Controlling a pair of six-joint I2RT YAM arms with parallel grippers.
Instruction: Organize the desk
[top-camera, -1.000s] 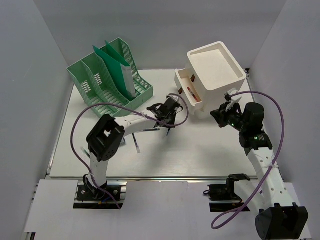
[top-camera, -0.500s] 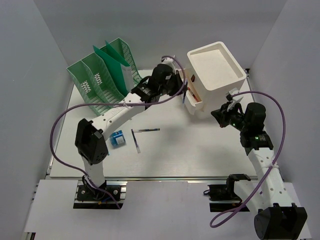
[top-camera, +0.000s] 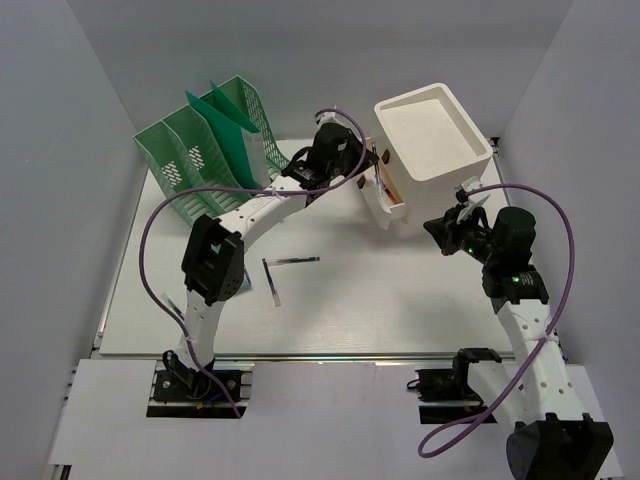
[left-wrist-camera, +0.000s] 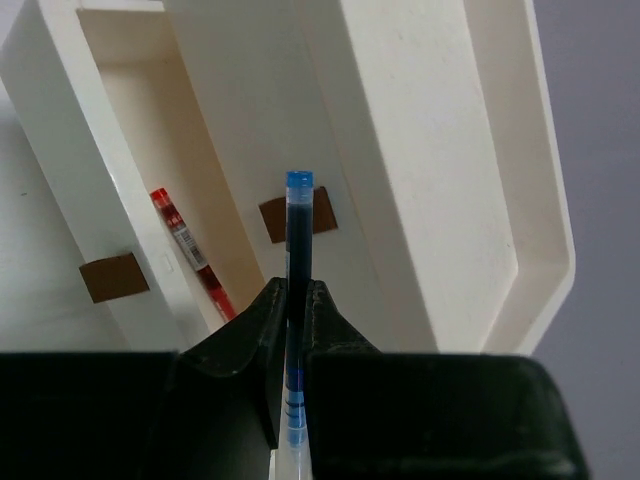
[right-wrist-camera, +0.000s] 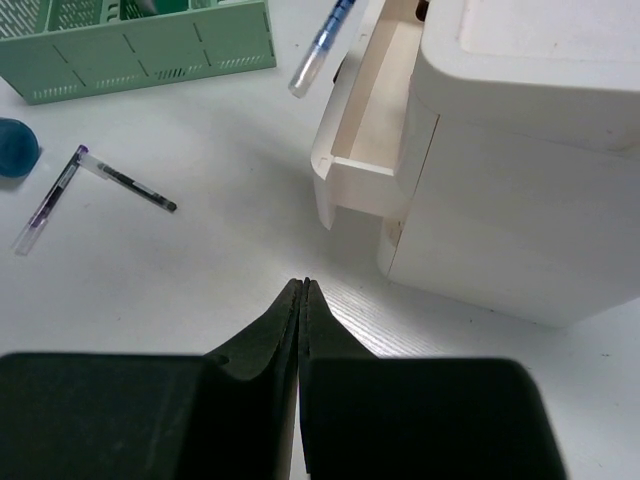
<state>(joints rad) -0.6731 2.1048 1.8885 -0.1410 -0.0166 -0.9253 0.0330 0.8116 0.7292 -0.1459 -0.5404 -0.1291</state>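
My left gripper (top-camera: 362, 168) is shut on a blue pen (left-wrist-camera: 298, 230) and holds it over the open drawer (top-camera: 380, 200) of the white drawer box (top-camera: 430, 130). In the left wrist view the pen sticks out past the fingertips (left-wrist-camera: 293, 290), above the drawer's inside. A red pen (left-wrist-camera: 185, 250) lies in the drawer. The right wrist view shows the blue pen (right-wrist-camera: 322, 50) tilted above the drawer's edge. My right gripper (top-camera: 440, 232) is shut and empty, high over the white desk (top-camera: 400, 300), just in front of the box (right-wrist-camera: 303, 285).
Two pens lie in an L on the desk (top-camera: 292, 262), also in the right wrist view (right-wrist-camera: 135, 182). A green file rack (top-camera: 215, 150) stands at the back left. A blue object (right-wrist-camera: 15, 145) sits near it, hidden under my left arm in the top view.
My left gripper rose from the middle of the desk with the blue pen and moved to the open drawer. Its elbow swung over the blue object. The right arm hardly moved.
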